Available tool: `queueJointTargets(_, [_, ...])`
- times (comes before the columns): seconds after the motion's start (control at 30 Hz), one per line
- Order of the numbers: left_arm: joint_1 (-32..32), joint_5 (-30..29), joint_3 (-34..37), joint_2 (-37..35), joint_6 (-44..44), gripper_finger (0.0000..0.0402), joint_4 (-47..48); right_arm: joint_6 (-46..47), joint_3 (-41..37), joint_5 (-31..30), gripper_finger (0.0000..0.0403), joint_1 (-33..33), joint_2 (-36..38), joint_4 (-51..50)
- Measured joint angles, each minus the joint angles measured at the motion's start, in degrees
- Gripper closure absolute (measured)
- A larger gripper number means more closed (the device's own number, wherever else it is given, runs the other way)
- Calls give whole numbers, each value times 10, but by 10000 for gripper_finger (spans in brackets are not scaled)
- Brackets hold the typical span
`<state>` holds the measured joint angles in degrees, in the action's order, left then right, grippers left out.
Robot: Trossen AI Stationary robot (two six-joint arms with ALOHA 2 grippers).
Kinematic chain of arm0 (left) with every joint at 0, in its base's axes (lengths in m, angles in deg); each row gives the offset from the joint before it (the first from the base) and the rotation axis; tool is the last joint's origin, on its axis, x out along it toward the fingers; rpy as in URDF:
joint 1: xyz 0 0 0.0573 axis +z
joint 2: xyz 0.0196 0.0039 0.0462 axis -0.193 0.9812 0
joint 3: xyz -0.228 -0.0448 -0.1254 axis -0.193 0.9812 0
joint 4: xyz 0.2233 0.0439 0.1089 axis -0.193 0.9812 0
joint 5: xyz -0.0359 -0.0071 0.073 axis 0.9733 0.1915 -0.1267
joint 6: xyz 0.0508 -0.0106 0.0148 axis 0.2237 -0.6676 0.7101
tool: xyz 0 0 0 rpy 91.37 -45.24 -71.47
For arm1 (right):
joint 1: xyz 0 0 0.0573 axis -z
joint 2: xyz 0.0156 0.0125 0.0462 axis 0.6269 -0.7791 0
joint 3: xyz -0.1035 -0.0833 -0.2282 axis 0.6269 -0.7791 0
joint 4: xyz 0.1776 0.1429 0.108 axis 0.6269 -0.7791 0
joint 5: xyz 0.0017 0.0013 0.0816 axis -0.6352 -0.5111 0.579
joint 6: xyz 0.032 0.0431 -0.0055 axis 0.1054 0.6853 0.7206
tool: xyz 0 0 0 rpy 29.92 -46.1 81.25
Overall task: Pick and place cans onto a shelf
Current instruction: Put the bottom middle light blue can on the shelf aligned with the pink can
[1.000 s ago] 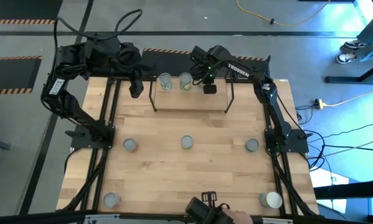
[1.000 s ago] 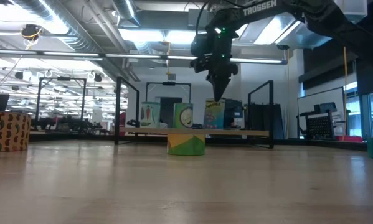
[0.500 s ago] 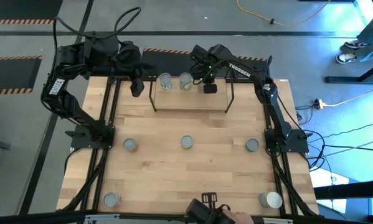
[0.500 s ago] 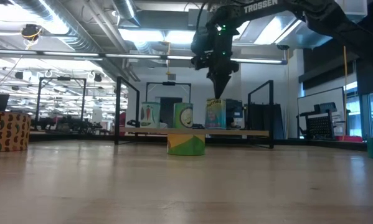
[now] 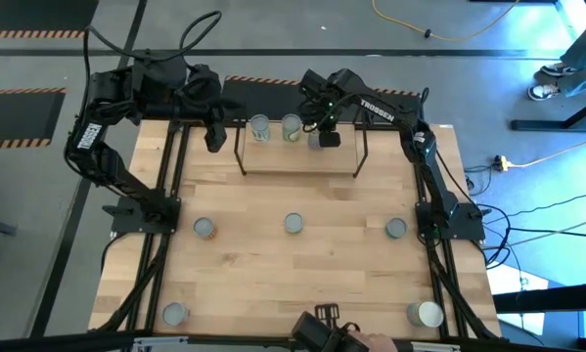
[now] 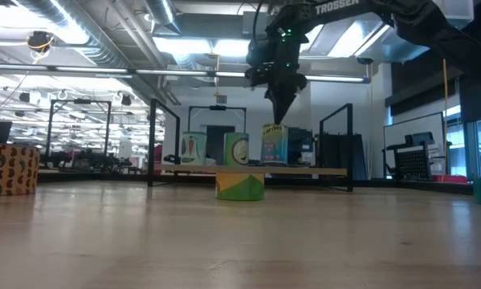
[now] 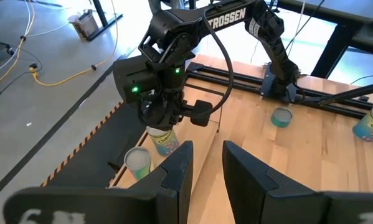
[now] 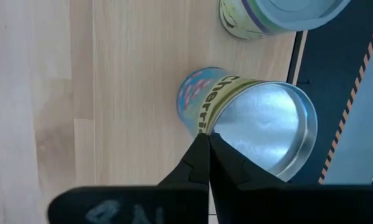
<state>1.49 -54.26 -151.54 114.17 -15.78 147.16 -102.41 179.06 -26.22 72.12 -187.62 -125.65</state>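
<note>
The shelf point(image 5: 300, 156) stands at the table's far edge with three cans upright on its board point(image 6: 194, 148) point(image 6: 236, 149) point(image 6: 275, 144). My right gripper point(image 6: 279, 119) is shut and points down right over the right-hand can point(image 8: 261, 124), its tips at the rim of the silver top. My left gripper point(image 7: 202, 165) stands open and holds nothing. It is held high beside the shelf's left end point(image 5: 214, 137). Several more cans stand upright on the tabletop, such as a green-yellow one point(image 6: 240, 184) at the middle. My right gripper's shut fingertips point(image 8: 208, 144) come from above, pointing down, at the near rim point(image 8: 218, 122) of the right-hand can's top. I cannot tell whether they touch it. The can stands upright on the shelf board.
Loose cans stand in a middle row point(image 5: 204, 228) point(image 5: 396, 229) and at the near corners point(image 5: 174, 314) point(image 5: 428, 314). The shelf's black wire side loops point(image 6: 336, 144) rise at both its ends. A camera mount point(image 5: 322, 328) sits at the near edge.
My right gripper, still shut, has risen a little over the shelf's right-hand can.
</note>
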Motion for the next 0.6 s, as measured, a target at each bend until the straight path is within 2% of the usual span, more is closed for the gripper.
queueJointTargets(0.17, [0,0,0,0,-1,321,0,-1,0,-3,403,0,0,10])
queueJointTargets(0.37, [0,0,0,0,-1,321,0,-2,0,-41,403,0,0,20])
queueJointTargets(0.6, [0,0,0,0,1,321,0,-2,0,-41,403,0,0,16])
